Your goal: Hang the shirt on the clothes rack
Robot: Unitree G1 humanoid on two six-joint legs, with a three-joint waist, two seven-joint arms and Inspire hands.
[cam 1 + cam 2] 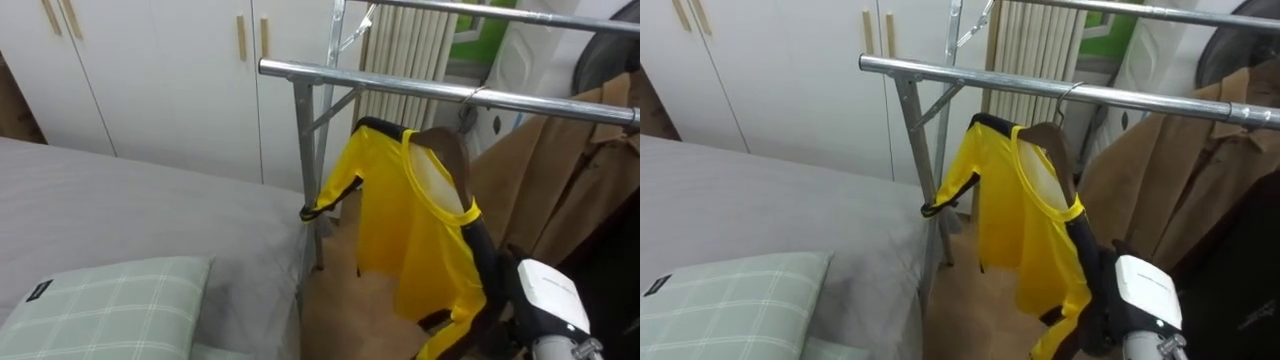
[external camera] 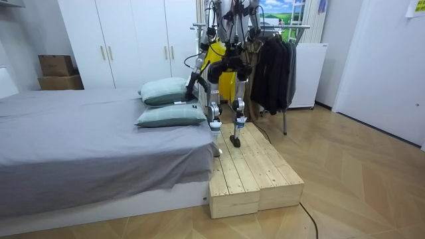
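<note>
Stance: the robot stands on a wooden platform between the bed and the clothes rack, facing the rack.
Nearest items: a checked pillow lies on the bed at lower left, well apart from the work.
Left hand: hangs low by the pillows in the room view. The state of its fingers cannot be read there.
Right hand: low on the right, right against the lower side of the yellow shirt. Its fingers are hidden against the cloth, so whether they grip it cannot be told.
Task item: the yellow shirt with black trim sits on a brown hanger. The hook appears to rest over the lower metal rail.
Key relation: the shirt lies up and to the left of the right hand. Its long axis runs down from the rail and slants towards that hand at the hem. The right hand is much nearer, and the left is well away.
Beyond: a brown coat hangs just to the right on the farther rail. White wardrobe doors stand behind the bed.
Assessment: hanging looks close to complete.
Next move: judged to be a clean withdrawal down and to the right.
Risk: cloth caught by the hand could drag the shirt off the hanger.
</note>
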